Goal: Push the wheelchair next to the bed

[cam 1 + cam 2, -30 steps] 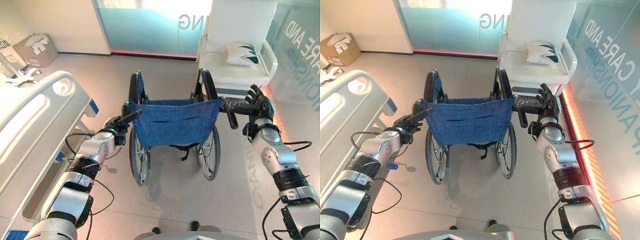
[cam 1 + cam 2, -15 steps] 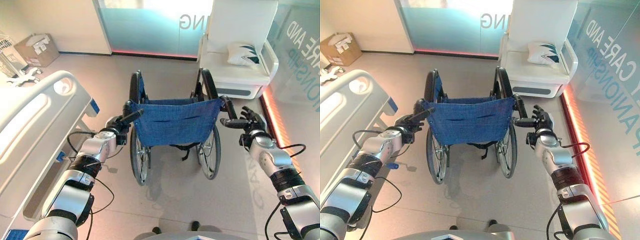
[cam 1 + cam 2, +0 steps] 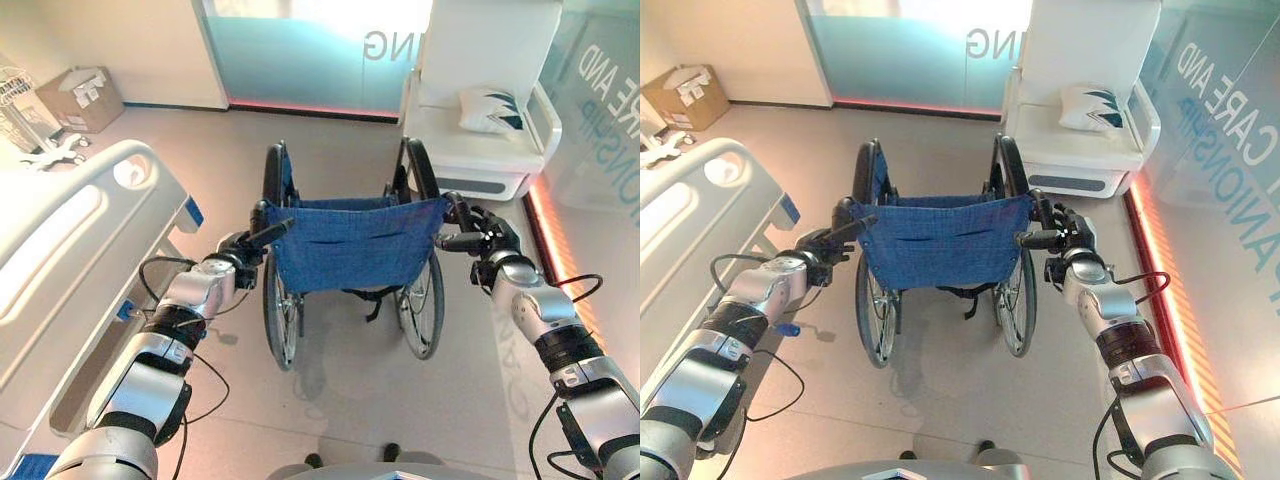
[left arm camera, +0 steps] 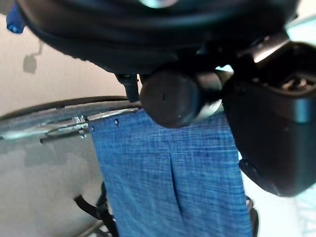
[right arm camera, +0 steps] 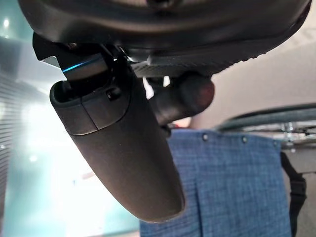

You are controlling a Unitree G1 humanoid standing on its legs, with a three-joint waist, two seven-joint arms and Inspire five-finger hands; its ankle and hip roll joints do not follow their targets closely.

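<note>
While both hands, left hand (image 3: 238,255) and right hand (image 3: 487,238), are at the wheelchair (image 3: 352,245) handles, the bed (image 3: 70,250) is lying to the left.

Pretty clearly a hospital or care-facility room: there's a white hospital bed (image 3: 70,250) with molded side rails, a blue-backed wheelchair (image 3: 350,250), a white wipe-clean armchair (image 3: 480,120) with a cushion (image 3: 490,108), frosted glass partitions (image 3: 300,50) and smooth bare flooring (image 3: 350,400).
</note>
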